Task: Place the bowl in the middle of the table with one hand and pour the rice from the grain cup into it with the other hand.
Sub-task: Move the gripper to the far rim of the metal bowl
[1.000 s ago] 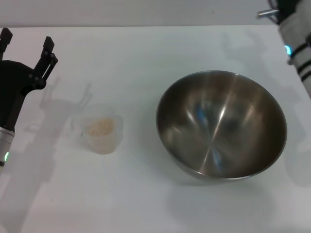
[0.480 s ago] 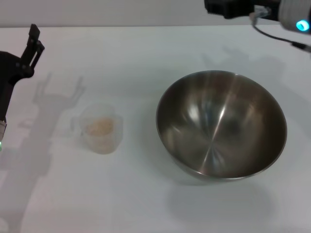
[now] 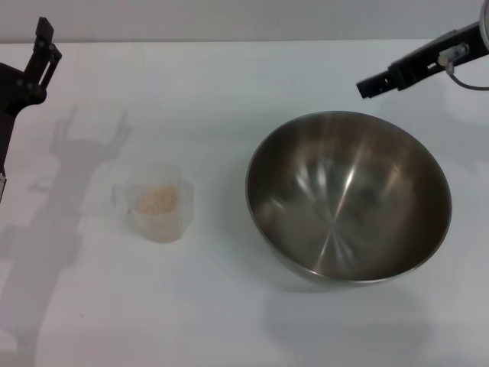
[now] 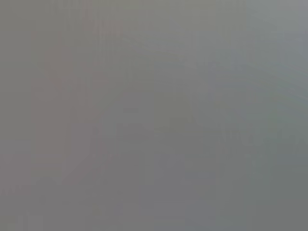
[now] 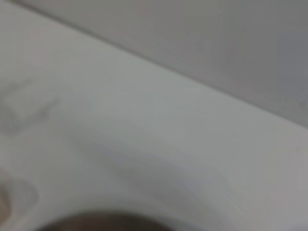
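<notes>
Head view: the bowl point(image 3: 348, 197) sits upright on the white desk point(image 3: 229, 306), on the robot's right half, its shiny inside holding nothing. The grain cup point(image 3: 159, 202) stands upright on the left half, well apart from the bowl, with a small heap of rice point(image 3: 157, 200) inside it. The left gripper point(image 3: 38, 57) is at the far left edge of the desk, above the surface and clear of the cup; only 1 dark finger tip shows, so whether its jaws are apart or together cannot be told. The right gripper point(image 3: 372, 86) reaches in from the upper right corner as a dark bar above the desk, just beyond the bowl's far rim and not touching it; the state of its jaws cannot be told either. Shadows of the left arm fall across the desk beside the cup.

Left wrist view: a plain grey blur, with nothing to make out.

Right wrist view: the white desk point(image 5: 144, 125) fills most of the picture, with a grey background past its far edge. A dark curved strip that seems to be the rim of the bowl point(image 5: 96, 224) shows at the picture's edge.
</notes>
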`<act>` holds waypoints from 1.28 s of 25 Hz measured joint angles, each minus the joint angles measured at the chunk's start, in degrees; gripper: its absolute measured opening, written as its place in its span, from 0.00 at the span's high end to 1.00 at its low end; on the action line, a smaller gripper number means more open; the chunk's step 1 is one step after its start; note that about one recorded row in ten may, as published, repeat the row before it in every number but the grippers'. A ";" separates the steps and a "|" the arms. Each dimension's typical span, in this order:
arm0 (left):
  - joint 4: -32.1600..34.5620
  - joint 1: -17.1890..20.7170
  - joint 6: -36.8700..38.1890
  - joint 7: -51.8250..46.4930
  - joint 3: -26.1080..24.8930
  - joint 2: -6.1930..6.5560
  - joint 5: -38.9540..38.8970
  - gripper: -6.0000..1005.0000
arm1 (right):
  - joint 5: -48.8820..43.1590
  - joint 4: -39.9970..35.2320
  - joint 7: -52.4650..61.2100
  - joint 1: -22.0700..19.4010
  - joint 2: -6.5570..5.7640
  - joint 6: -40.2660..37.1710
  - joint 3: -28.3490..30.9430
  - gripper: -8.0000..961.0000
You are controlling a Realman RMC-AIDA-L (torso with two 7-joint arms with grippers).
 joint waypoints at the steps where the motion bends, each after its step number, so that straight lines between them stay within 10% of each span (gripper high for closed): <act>1: -0.03 0.00 0.02 0.00 -0.24 -0.04 0.00 0.14 | -0.61 0.54 -0.53 0.52 -0.19 1.15 0.16 0.30; 27: 0.42 0.45 1.16 0.00 -0.67 -0.14 0.00 0.14 | -7.15 13.87 -7.12 1.61 0.44 2.80 -1.61 0.30; 32: 0.49 0.16 1.17 0.00 -0.78 -0.04 0.01 0.14 | -7.09 16.48 -7.83 2.25 0.38 1.30 -0.76 0.42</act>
